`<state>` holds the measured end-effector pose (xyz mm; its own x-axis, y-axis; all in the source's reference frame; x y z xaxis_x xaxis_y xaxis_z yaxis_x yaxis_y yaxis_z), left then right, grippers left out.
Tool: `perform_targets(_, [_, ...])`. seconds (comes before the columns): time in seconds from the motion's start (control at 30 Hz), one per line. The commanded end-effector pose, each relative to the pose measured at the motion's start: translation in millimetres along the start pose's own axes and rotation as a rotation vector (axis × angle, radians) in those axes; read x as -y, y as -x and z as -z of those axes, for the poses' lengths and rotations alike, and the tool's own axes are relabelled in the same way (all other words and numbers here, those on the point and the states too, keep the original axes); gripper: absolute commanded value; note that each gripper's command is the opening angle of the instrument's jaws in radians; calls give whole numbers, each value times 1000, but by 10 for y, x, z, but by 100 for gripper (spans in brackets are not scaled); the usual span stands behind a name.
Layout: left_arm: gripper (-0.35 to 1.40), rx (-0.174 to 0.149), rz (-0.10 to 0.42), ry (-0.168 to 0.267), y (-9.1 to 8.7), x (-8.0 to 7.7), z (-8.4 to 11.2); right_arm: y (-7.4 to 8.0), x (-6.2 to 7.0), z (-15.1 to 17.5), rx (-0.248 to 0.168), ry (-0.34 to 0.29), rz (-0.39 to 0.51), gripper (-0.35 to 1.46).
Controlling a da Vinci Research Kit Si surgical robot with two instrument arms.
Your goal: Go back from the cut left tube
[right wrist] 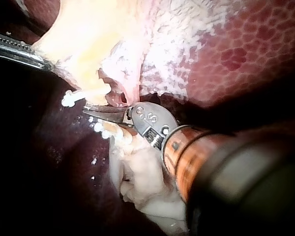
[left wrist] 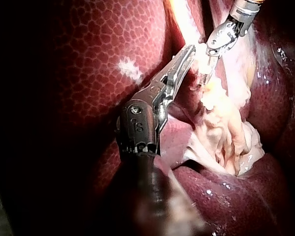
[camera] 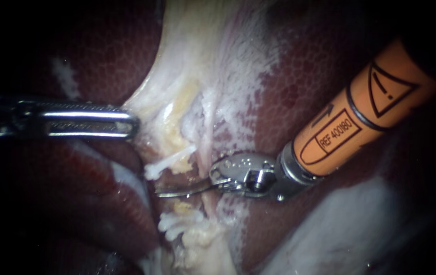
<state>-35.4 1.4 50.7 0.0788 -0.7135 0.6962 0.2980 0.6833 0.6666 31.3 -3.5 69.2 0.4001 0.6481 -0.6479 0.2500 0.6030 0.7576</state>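
Left instrument (camera: 133, 124): your shaft ran in from the left. The jaws lay closed on the edge of the pale tissue (camera: 177, 76), which was drawn taut to a point at their tip.
Right instrument (camera: 163, 193): your orange-sleeved shaft ran in from the upper right. The two blades lay together as one thin line, with nothing between them.
Blade position: you had them in the gap between the two ends of the cut left tube (camera: 174, 157), close to both. Contact with either end could not be told.
Cut left tube: parted in two, with one end just below your left jaws and the other beneath your blades.
Clips (camera: 152, 170): white, at the tip of the upper end, with more clustered on the lower end.
Pinkish strand (camera: 205, 153): whole, running down beside the cut tube and crossing your blades near their hinge.
Liver (camera: 304, 76): dark red and mottled, on both sides of the pale tissue.
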Motion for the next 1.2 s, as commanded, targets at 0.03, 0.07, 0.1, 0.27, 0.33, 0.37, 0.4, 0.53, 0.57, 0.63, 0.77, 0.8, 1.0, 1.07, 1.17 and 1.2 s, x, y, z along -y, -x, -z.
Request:
perform_targets(0.03, [-35, 0, 0, 0, 0, 0, 0, 0, 0, 0, 0, 1, 0, -35])
perform_targets(0.07, [-35, 0, 0, 0, 0, 0, 0, 0, 0, 0, 0, 1, 0, -35])
perform_targets(0.1, [-35, 0, 0, 0, 0, 0, 0, 0, 0, 0, 0, 1, 0, -35])
perform_targets(0.27, [-35, 0, 0, 0, 0, 0, 0, -1, 1, 0, -3, -1, 0, -35])
perform_targets(0.33, [-35, 0, 0, 0, 0, 0, 0, -2, 3, 1, -2, -4, 1, -35])
perform_targets(0.37, [-35, 0, 0, 0, 0, 0, 0, -2, 5, 1, -2, -7, 1, -35])
perform_targets(0.4, [-35, 0, 0, 0, -1, 0, 0, -3, 6, 2, -1, -10, 2, -35])
perform_targets(0.53, [-35, 0, 0, 0, -1, 0, 0, -8, 10, 7, -5, -1, 5, -35])
perform_targets(0.57, [-35, 0, 0, 0, -1, 0, 0, -10, 11, 9, -5, -2, 16, -23])
perform_targets(0.63, [-35, 0, 0, 0, -1, 0, 0, -10, 11, 11, -5, -3, 21, -11])
perform_targets(0.77, [-35, 0, 0, 0, -1, 0, 0, -9, 12, 13, -7, 5, 34, 12])
perform_targets(0.8, [-35, 0, 0, 0, -1, 0, 0, -9, 11, 13, -7, 5, 33, 12])
perform_targets(1.0, [-35, 0, 0, 0, -1, 0, 1, -9, 11, 13, -8, 8, 45, 32])
perform_targets(1.07, [-35, 0, 0, 0, -1, 0, 1, -9, 11, 13, -8, 8, 51, 41])
perform_targets(1.17, [-35, 0, 0, 0, -1, 0, 1, -9, 11, 13, -7, 8, 57, 47])
perform_targets(1.2, [-35, 0, 0, 0, -1, 0, 1, -9, 11, 13, -8, 8, 57, 49])
